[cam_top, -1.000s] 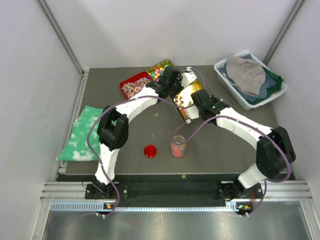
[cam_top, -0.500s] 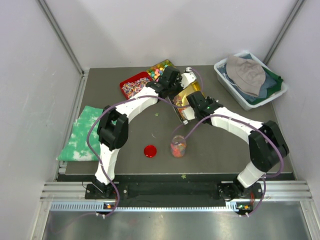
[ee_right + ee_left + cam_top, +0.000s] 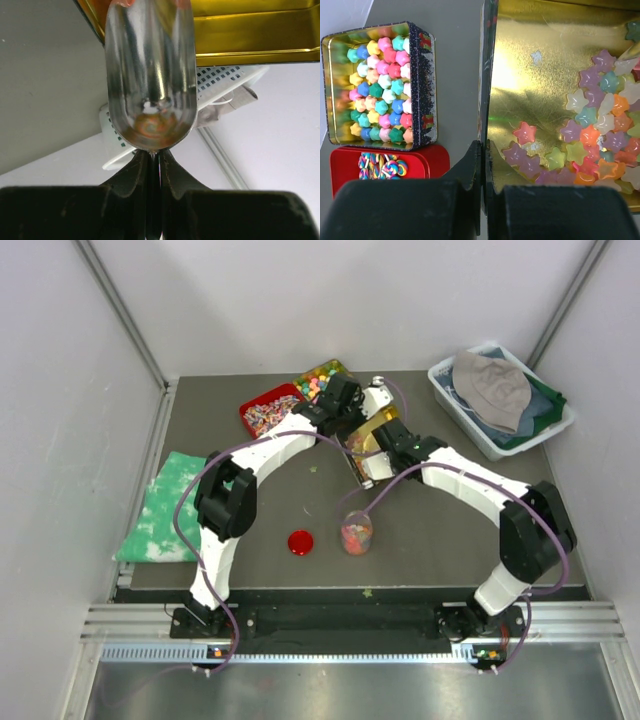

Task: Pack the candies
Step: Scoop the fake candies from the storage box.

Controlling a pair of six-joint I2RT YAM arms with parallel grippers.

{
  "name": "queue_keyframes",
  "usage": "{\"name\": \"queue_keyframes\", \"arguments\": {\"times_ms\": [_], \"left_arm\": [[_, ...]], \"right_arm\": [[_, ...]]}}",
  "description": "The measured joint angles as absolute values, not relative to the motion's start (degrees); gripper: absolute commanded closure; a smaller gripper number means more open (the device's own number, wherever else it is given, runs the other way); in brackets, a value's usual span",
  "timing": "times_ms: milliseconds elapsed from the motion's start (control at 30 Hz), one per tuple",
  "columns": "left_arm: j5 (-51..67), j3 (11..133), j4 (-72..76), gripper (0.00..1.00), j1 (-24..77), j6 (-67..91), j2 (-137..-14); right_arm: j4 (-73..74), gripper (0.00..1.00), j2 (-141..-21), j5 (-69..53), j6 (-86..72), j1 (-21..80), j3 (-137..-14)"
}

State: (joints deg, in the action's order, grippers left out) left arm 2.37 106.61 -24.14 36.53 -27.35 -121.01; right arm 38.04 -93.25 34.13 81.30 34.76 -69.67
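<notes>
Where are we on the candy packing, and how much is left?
Some candies are already in the jar, its red lid off beside it. In hand: left claw clamps the wall of the gold tin, right claw holds the scoop, which looks empty. Left: many more in the tin, then capping.

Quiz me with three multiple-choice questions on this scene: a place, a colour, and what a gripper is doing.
1. Compared with the jar, the red lid lies: A) on top of it; B) on the table to its left; C) inside it.
2. Inside, the tin holding the glossy star candies is: A) gold; B) red; C) white.
3. The right gripper is: A) open, empty; B) shut on a metal scoop; C) shut on a cloth.
Answers: 1 B, the lid lies flat beside the open jar. 2 A, its floor shines gold. 3 B, its fingers pinch the scoop's end.
</notes>
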Motion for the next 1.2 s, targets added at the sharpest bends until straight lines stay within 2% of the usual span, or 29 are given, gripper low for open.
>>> {"name": "queue_keyframes", "arguments": {"times_ms": [333, 833, 1200], "left_arm": [[2.6, 106.6, -25.4, 1.0, 36.7, -27.4, -121.0], [2.5, 106.7, -26.5, 1.0, 36.7, -27.1, -121.0], [1.6, 106.7, -26.9, 1.0, 36.6, -27.2, -121.0]], "right_arm": [[37.3, 1.0, -93.1, 32.7, 76.4, 34.8, -67.5], [44.1, 1.0, -94.4, 24.1, 70.7, 33.5, -72.7], [30.4, 1.0, -93.3, 25.6, 74.0, 33.2, -63.3]]}}
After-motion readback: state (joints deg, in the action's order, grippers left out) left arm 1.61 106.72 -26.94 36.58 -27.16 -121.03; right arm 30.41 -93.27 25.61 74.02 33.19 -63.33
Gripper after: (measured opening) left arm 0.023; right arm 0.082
